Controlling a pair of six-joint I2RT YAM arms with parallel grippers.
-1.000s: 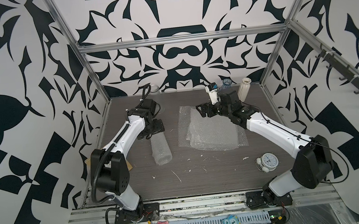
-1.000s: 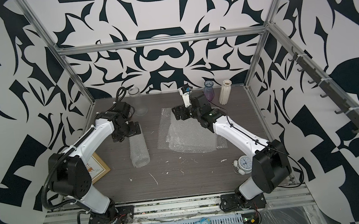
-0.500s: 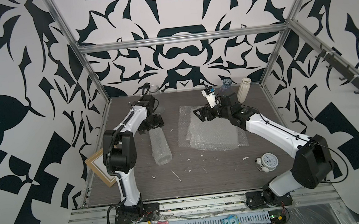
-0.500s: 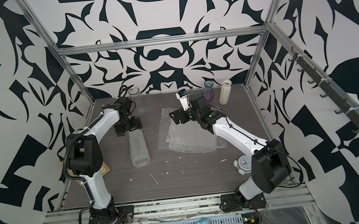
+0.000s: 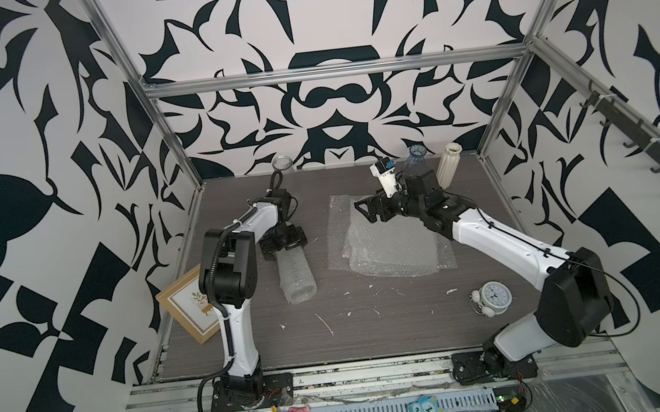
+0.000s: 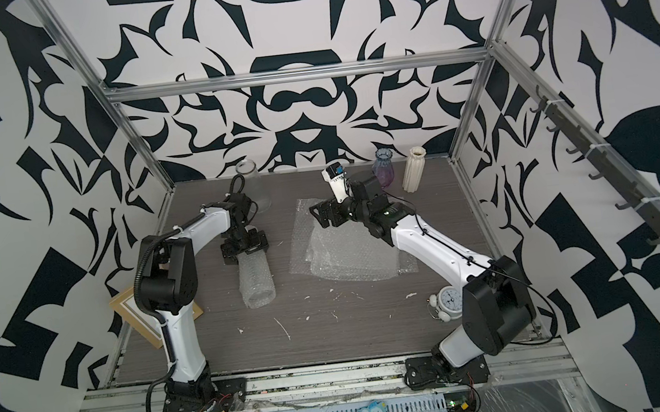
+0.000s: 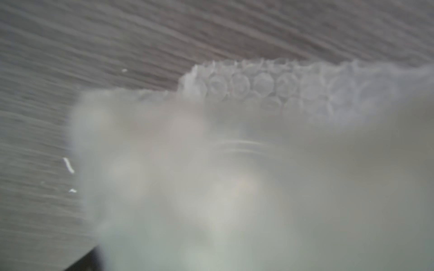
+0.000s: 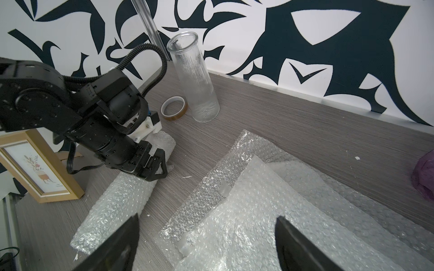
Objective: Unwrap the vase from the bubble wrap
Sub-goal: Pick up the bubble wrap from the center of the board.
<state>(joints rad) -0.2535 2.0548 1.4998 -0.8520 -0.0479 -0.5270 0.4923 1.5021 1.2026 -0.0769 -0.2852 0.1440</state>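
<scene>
A rolled tube of bubble wrap [image 5: 296,275] lies on the table left of centre. What is inside it is hidden; the left wrist view shows only blurred bubble wrap [image 7: 258,84] close up. My left gripper [image 5: 284,243] sits down over the roll's far end, jaws spread wide to either side of it. The right wrist view shows one of the left gripper's fingers [image 8: 159,164] against the roll [image 8: 117,206]. My right gripper [image 5: 366,211] hovers open over flat sheets of bubble wrap [image 5: 391,246], holding nothing [image 8: 207,217]. Three unwrapped vases stand by the back wall: a clear cylinder [image 5: 282,164], a bluish glass one [image 5: 415,160], and a white ribbed one [image 5: 449,165].
A framed picture [image 5: 189,309] leans at the table's left edge behind the left arm. An alarm clock [image 5: 492,297] stands front right. A tape roll [image 8: 173,109] lies next to the clear cylinder. White scraps dot the front of the table [image 5: 328,324].
The left arm's elbow has swung up and folded upright while its gripper stayed at the roll's far end and settled lower onto it. The right gripper has barely shifted.
</scene>
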